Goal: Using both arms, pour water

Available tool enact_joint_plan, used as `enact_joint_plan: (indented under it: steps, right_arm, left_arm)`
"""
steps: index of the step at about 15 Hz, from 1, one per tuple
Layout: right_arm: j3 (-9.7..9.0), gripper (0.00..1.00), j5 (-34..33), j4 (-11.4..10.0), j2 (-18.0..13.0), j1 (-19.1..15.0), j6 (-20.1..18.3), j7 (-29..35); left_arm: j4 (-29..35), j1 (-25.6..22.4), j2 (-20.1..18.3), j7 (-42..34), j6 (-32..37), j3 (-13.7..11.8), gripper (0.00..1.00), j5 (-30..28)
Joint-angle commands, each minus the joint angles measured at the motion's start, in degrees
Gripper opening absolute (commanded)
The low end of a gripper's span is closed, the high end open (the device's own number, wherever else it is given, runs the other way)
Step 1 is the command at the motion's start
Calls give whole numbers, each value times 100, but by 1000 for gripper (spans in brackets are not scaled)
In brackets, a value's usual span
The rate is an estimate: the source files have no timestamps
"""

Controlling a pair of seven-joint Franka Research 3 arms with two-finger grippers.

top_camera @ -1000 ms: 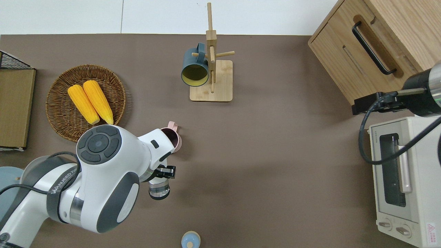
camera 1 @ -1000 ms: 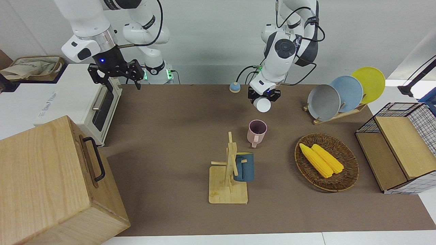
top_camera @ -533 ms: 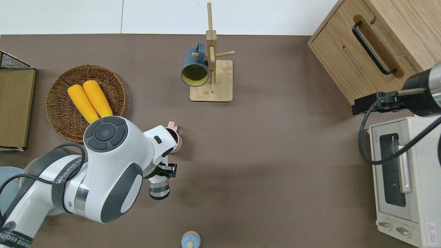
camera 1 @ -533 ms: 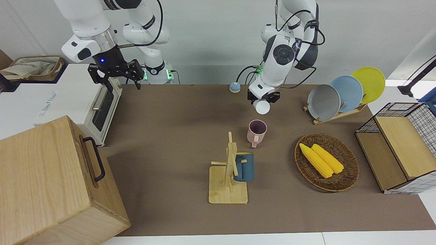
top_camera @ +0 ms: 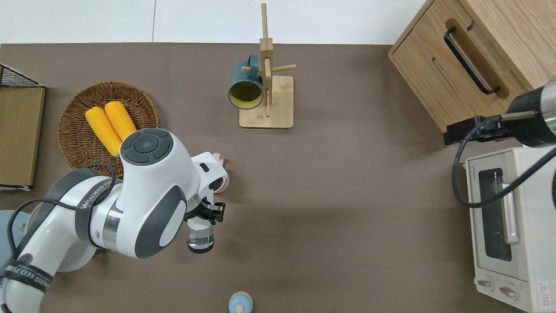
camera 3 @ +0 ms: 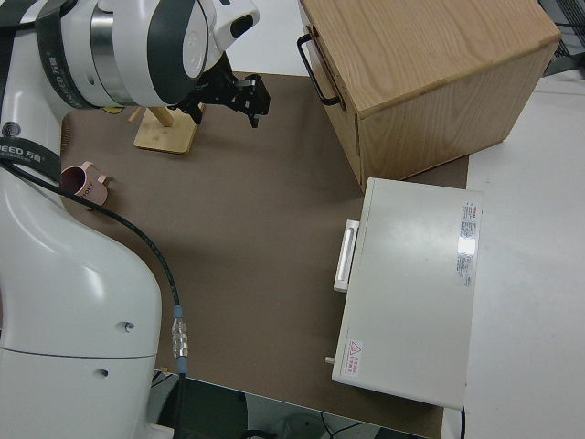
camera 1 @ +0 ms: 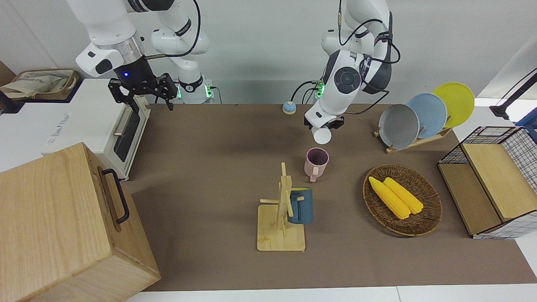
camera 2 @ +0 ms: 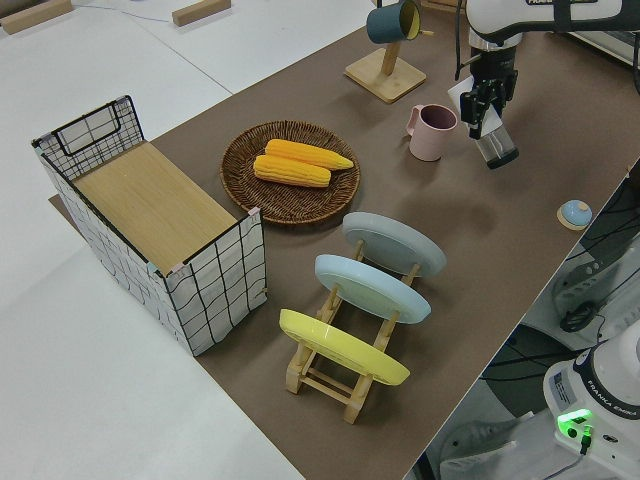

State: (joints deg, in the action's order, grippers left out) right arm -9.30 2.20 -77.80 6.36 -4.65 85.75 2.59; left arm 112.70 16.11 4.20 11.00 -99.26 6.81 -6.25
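The landmark is the pink mug [camera 1: 316, 161], which stands upright on the brown worktop [top_camera: 347, 195] with its handle turned away from the robots.

Nearest the robots, a small blue knob-topped lid [top_camera: 240, 302] lies on the worktop, nearer to the robots than the pink mug.

The left gripper [top_camera: 204, 224] is up in the air, over bare worktop just on the robots' side of the pink mug. Its jaws are pinching a white-and-clear container [top_camera: 200, 238] across the body. The container is tilted, with its white base turned toward the front camera. The water is not discernible in any view; no stream shows between the container and the pink mug.

The right arm is parked; its gripper [camera 1: 142, 90] has the jaws spread with nothing between them.

A white toaster oven [top_camera: 508, 252] sits toward the right arm's end of the worktop. A plate rack [camera 2: 350, 335] holding a grey, a blue and a yellow plate sits toward the left arm's end.

Farther from the robots than the pink mug, a wicker basket [top_camera: 71, 130] holds two corn cobs [top_camera: 110, 128]. A wooden mug tree [top_camera: 267, 87] carries a dark blue mug [top_camera: 245, 87] on one peg. A wooden box [top_camera: 478, 56] with a black handle stands at the right arm's end, and a wire crate [camera 2: 160, 230] with a wooden insert stands at the left arm's end.
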Motion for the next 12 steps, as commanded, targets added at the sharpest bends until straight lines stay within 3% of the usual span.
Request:
enact_joint_plan:
  steps: [1, 12]
  right_arm:
    - [-2, 992, 132, -147, -126, -45, 21, -65]
    - [-2, 992, 132, -147, -126, -45, 21, -65]
  left_arm:
    - [-362, 7, 160, -28, 311, -22, 35, 98]
    - [-398, -37, 414, -133, 504, -75, 29, 116]
